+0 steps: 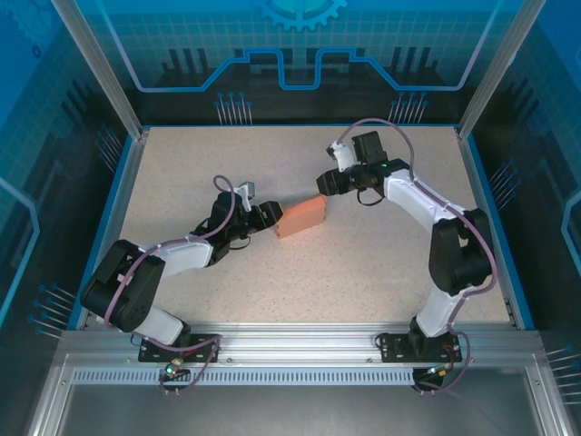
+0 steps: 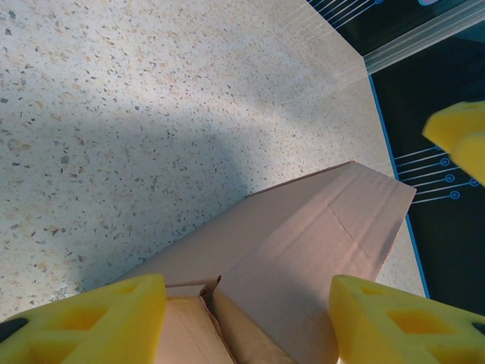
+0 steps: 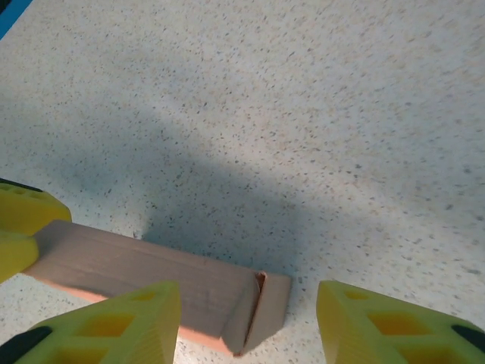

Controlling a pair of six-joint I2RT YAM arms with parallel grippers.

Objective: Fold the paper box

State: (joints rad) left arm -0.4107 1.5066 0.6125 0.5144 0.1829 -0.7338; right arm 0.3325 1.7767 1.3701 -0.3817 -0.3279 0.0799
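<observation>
The paper box (image 1: pixel 302 216) is a salmon-pink rectangular box held in the air above the table's middle. My left gripper (image 1: pixel 270 216) is at its left end. In the left wrist view the box (image 2: pixel 303 235) fills the gap of the left gripper (image 2: pixel 246 315), both yellow pads touch its sides, and a flap seam shows at the near end. My right gripper (image 1: pixel 323 186) hovers over the right end. In the right wrist view the box (image 3: pixel 151 265) has its end flap slightly ajar, and the right gripper (image 3: pixel 246 322) stands open around that end with a gap on the right. The left gripper's fingers (image 3: pixel 19 220) show at the far end.
The speckled beige table (image 1: pixel 381 263) has free room around the box. A blue rim (image 2: pixel 394 174) and dark enclosure walls bound it. One yellow finger (image 2: pixel 462 140) of the right gripper shows past the box in the left wrist view.
</observation>
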